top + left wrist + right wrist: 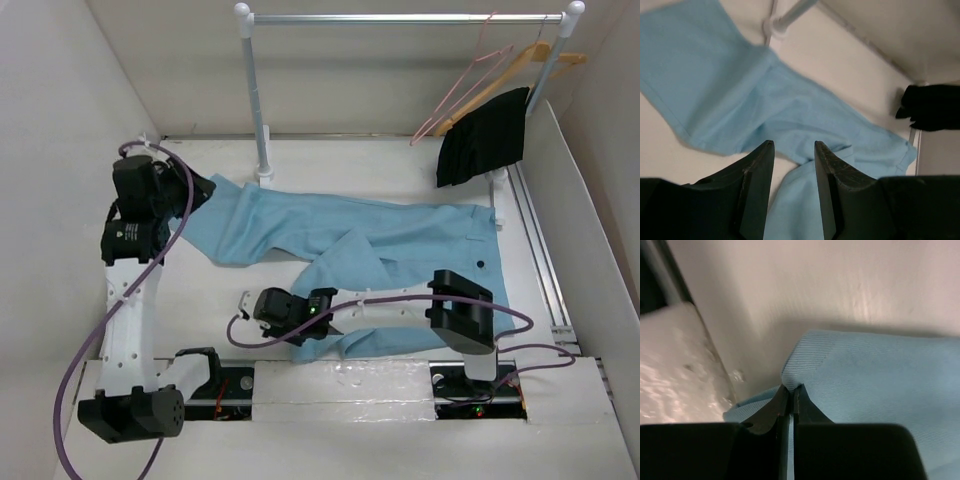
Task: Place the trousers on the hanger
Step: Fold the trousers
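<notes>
Right gripper [791, 390] clenched on the near hem fold of the long light blue thin-cloth trousers [400, 235], close to the near table edge. Trousers lie flat on the table, long axis left-right, waistband right, one leg doubled back toward the right gripper. Soft fabric, few creases. Left gripper [790, 160] released at the far-left leg end, jaws apart, holding nothing. Thin pink wire hanger [450, 100] hangs on the silver metal rail [400, 18], far right, well apart from both grippers. Right arm looks nearer, so the pull likely goes left along the table.
</notes>
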